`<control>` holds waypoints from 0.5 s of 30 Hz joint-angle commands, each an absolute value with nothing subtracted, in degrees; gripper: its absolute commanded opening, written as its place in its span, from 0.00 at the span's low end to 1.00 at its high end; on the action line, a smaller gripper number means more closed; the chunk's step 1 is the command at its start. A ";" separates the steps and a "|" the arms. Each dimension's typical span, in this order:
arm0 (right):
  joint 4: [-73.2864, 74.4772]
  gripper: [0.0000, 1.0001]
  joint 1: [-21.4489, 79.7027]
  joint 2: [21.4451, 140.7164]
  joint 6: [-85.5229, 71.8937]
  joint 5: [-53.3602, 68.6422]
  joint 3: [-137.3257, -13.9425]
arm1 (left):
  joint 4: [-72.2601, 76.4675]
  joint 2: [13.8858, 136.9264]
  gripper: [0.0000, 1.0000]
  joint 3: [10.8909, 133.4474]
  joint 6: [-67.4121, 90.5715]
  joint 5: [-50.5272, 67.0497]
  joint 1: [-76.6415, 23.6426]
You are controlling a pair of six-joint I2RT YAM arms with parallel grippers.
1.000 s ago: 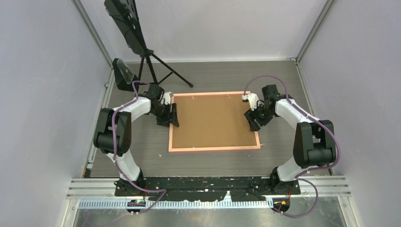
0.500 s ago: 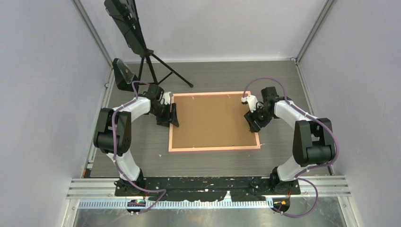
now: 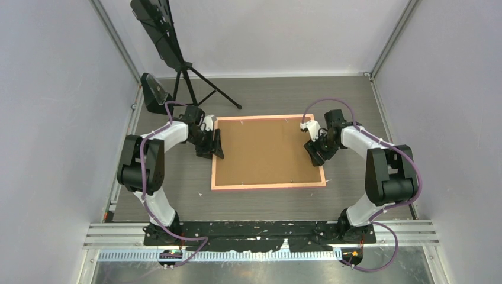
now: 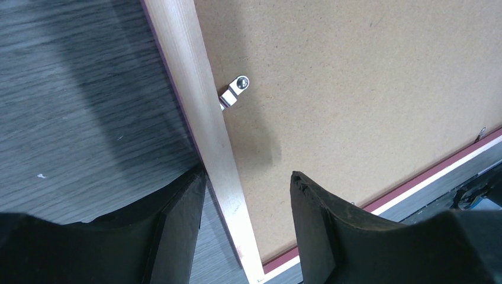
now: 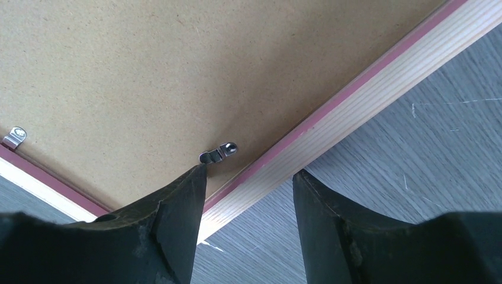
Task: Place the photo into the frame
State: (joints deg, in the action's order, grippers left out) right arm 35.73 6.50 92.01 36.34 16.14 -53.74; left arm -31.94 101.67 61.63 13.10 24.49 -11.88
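The salmon-pink frame (image 3: pixel 266 185) lies face down in the middle of the table, with a plain brown backing board (image 3: pixel 263 151) filling it. The photo is hidden. My left gripper (image 3: pixel 216 147) is open and straddles the frame's left rail (image 4: pixel 201 106), just below a small metal clip (image 4: pixel 235 92). My right gripper (image 3: pixel 314 155) is open over the right rail (image 5: pixel 367 100). One of its fingertips (image 5: pixel 198 174) sits on the board right under a metal clip (image 5: pixel 218 152), and the other is over the table.
A black tripod (image 3: pixel 189 77) carrying a black device stands at the back left, with a clear angled piece (image 3: pixel 155 92) beside it. Grey walls close in the table on three sides. Another clip (image 5: pixel 15 137) sits near the frame's corner.
My right gripper has come down a little over the frame's right rail, and its jaws have narrowed slightly. The left arm and the frame have not moved.
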 commanded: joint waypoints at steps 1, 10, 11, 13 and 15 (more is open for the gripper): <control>33.54 0.61 7.26 92.24 36.15 15.69 -53.30 | -30.17 103.08 0.57 62.35 12.48 25.42 -11.78; 30.85 0.53 7.54 92.94 33.92 15.61 -53.66 | -30.24 103.01 0.57 62.32 12.48 25.52 -11.78; 30.45 0.53 7.55 92.92 33.75 15.61 -53.80 | -30.19 103.05 0.57 62.34 12.48 25.50 -11.80; 30.24 0.52 7.60 93.09 33.39 16.01 -54.05 | -30.23 103.11 0.57 62.38 12.44 25.49 -11.78; 30.22 0.52 7.62 93.34 33.06 16.40 -54.32 | -30.30 103.24 0.57 62.42 12.39 25.53 -11.78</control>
